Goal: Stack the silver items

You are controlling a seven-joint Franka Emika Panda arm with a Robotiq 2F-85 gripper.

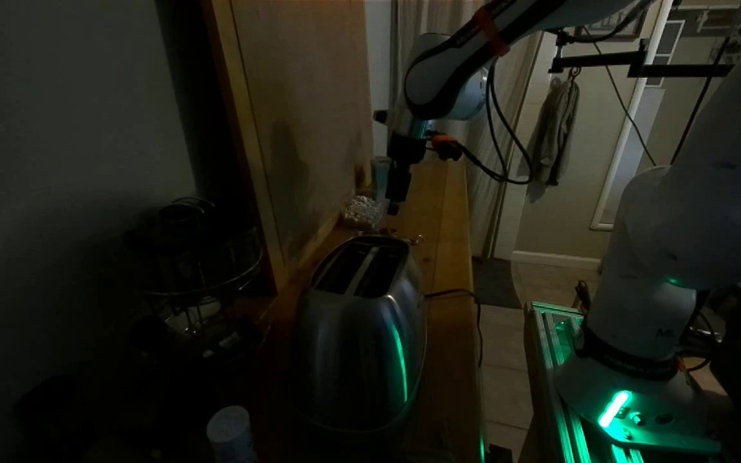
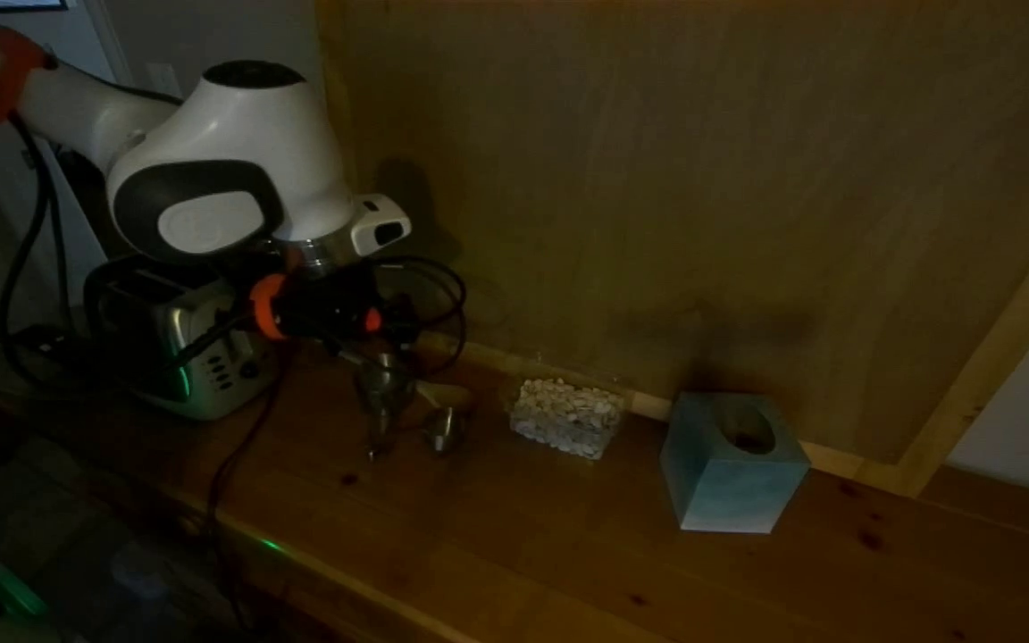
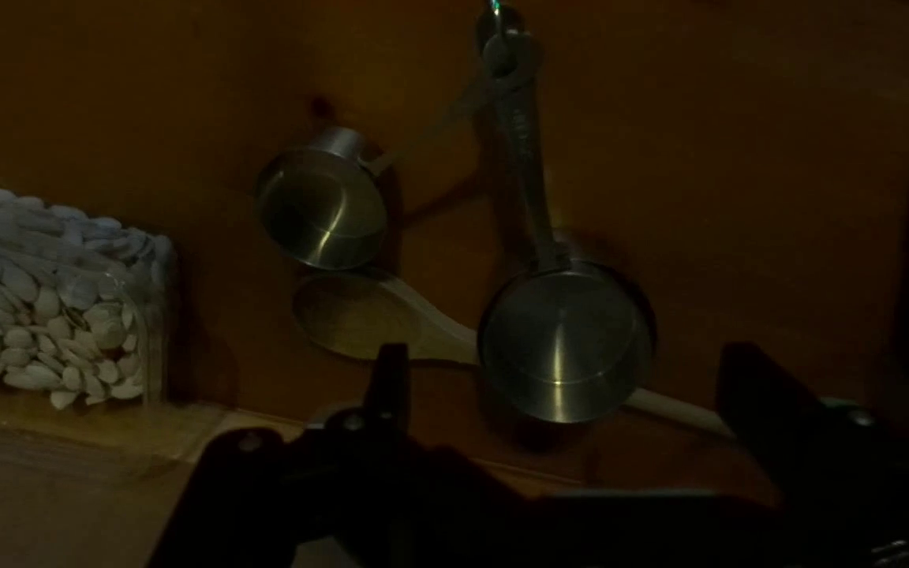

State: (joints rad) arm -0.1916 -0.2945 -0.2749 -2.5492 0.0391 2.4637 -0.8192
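Jaws spread wide, holding nothing; the large cup (image 3: pixel 565 339) is below your gripper (image 3: pixel 567 347), near the back edge of the counter (image 2: pixel 514 527).
Its handle (image 3: pixel 527 150) runs toward the front edge, roughly square to your jaws' closing line. The small cup (image 3: pixel 322 207) is near it, toward the end by the tissue box (image 2: pixel 733 469); cups look linked. The wooden spoon (image 3: pixel 375 315) passes under the large cup, so I'd expect drag.

- Arm housing (image 2: pixel 296 134): white, rounded; dark round cap (image 2: pixel 253 74); black panel (image 2: pixel 197 177) framing a pale oval (image 2: pixel 209 223).
- Link: orange-red band (image 2: pixel 12 76); looped black cables (image 1: pixel 530 166).
- Gripper (image 3: pixel 565 351): black, angular fingers (image 3: pixel 391 383), small bright screws (image 3: pixel 353 422).
- Base (image 1: pixel 586 386): bright green light strip (image 1: pixel 615 409), black ring (image 1: pixel 628 364) above.
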